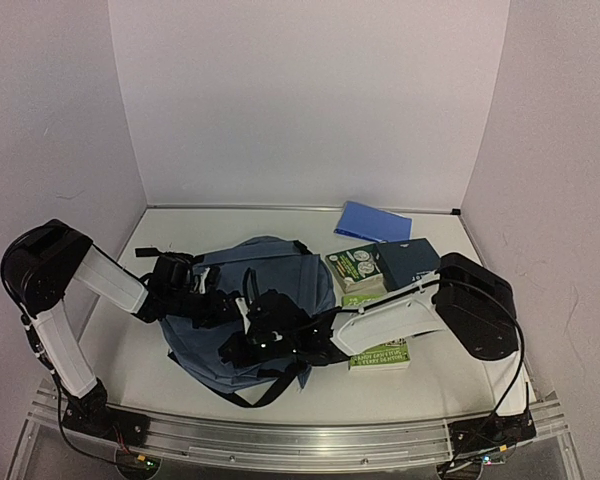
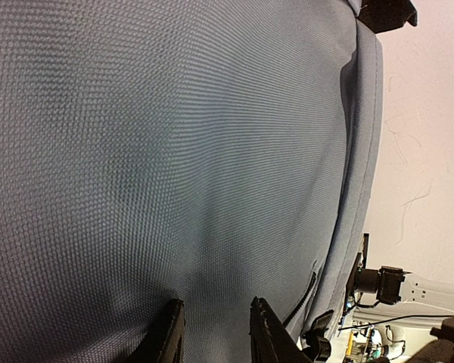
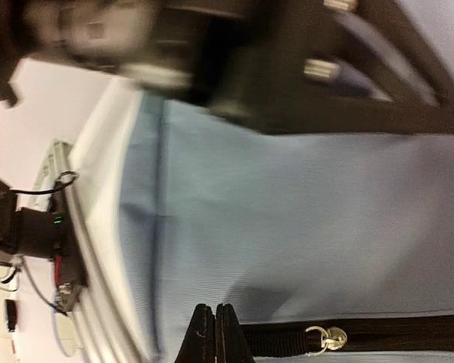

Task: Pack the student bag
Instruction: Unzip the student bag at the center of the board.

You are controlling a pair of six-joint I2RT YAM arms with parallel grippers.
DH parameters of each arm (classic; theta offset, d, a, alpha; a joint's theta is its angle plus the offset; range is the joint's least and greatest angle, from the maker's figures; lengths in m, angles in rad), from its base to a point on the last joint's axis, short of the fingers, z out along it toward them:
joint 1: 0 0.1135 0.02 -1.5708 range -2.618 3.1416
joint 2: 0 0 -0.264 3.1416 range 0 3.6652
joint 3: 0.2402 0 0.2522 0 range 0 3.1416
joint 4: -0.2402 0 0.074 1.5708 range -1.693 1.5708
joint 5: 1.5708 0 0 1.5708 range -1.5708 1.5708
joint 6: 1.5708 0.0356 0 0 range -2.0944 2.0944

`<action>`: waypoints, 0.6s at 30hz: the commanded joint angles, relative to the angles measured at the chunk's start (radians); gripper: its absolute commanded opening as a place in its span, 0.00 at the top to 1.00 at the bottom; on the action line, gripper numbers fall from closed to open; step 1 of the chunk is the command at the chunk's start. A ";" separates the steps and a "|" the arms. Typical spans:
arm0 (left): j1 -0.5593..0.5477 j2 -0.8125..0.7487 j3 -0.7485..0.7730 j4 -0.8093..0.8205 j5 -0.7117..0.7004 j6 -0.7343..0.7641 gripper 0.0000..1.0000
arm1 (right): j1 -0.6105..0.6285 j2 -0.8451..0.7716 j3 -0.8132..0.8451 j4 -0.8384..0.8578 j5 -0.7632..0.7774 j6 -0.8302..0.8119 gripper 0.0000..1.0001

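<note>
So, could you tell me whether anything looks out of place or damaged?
Nothing stands out: the slate-blue fabric backpack lies intact, and the green and navy books sit in a loose pile beside it.

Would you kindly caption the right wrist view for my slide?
Shut right end effector beside the student bag's black zipper.

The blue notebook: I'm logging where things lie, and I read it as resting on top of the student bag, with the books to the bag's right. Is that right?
No. The blue notebook lies on the table, beyond the books and apart from the student bag, not on it. The books are to the bag's right. The top external view shows this.
</note>
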 commanded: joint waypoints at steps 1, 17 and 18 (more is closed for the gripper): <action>-0.005 0.042 -0.022 -0.027 -0.038 -0.002 0.74 | 0.056 0.012 0.087 0.053 -0.071 0.008 1.00; -0.015 -0.083 -0.010 -0.094 -0.026 0.080 0.58 | 0.067 -0.226 -0.045 -0.186 0.330 0.094 0.34; -0.022 -0.123 -0.005 -0.145 -0.041 0.106 0.54 | 0.051 -0.248 -0.079 -0.232 0.365 0.122 0.29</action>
